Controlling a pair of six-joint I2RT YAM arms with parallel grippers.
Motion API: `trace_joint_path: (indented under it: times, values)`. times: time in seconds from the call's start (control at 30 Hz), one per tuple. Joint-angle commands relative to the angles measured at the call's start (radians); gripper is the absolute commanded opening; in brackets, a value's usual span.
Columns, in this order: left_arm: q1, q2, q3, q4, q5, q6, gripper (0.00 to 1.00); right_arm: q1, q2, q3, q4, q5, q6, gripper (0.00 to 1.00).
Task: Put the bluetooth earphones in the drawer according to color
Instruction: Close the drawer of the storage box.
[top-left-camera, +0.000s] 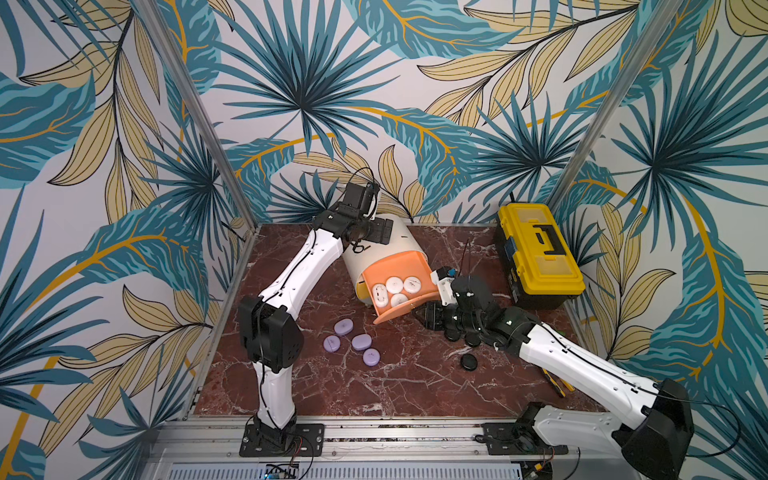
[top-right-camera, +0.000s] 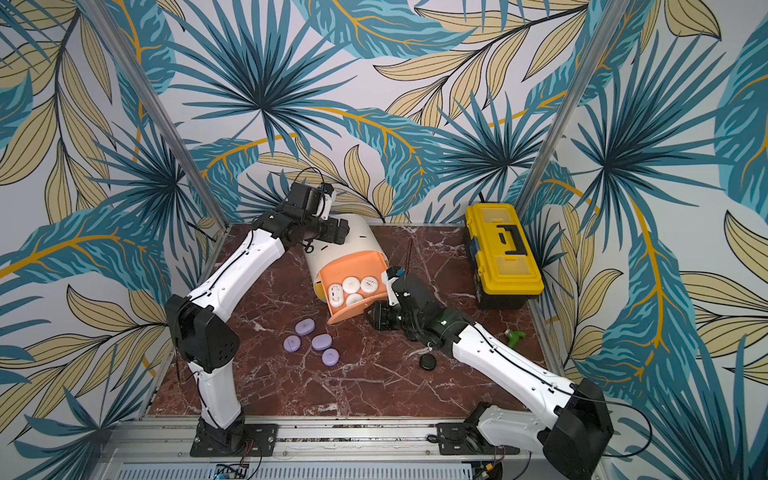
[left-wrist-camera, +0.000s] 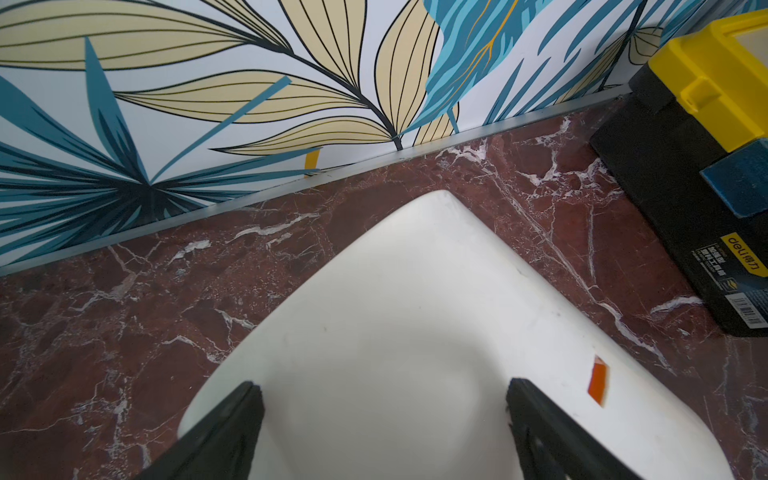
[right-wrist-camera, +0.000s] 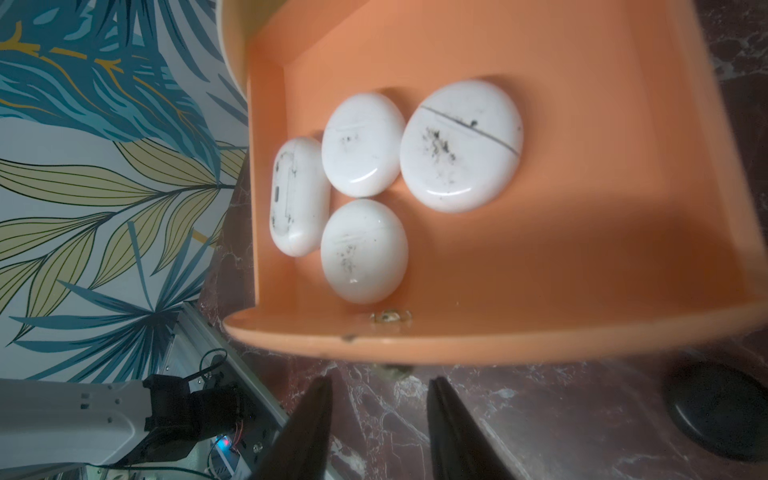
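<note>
Where the cream cabinet (top-left-camera: 401, 237) sits in the middle of both top views, we see its peach drawer (top-left-camera: 409, 262) pulled out with four white earphone cases (right-wrist-camera: 363, 149) inside. The left gripper (left-wrist-camera: 380, 386) is over the cabinet's rounded top, jaws wide. The right gripper (right-wrist-camera: 378, 378) is just beside the drawer front, jaws narrow with nothing between them. Four purple cases (top-left-camera: 361, 341) sit lower left of the drawer, and a black case (top-left-camera: 469, 361) sits lower right.

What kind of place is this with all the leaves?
Probably a robot test booth: left arm and right arm bolted to a metal rail, leaf-print walls boxing in a marble-look table.
</note>
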Motion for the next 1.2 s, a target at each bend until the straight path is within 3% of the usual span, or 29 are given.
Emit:
trace_joint_path:
  times: [0.0, 0.57, 0.9, 1.17]
  values:
    - [0.004, -0.019, -0.062, -0.015, 0.013, 0.012, 0.95, 0.003, 0.015, 0.04, 0.015, 0.057, -0.014, 0.43]
    - [0.004, -0.033, -0.133, 0.011, 0.036, 0.018, 0.95, -0.013, 0.154, 0.231, -0.037, 0.108, -0.093, 0.43]
    - [0.004, -0.057, -0.165, 0.017, 0.048, 0.017, 0.95, -0.037, 0.229, 0.355, -0.056, 0.028, -0.106, 0.43]
    - [0.006, -0.072, -0.17, 0.024, 0.041, 0.021, 0.95, -0.036, 0.083, 0.192, -0.056, 0.046, -0.087, 0.43]
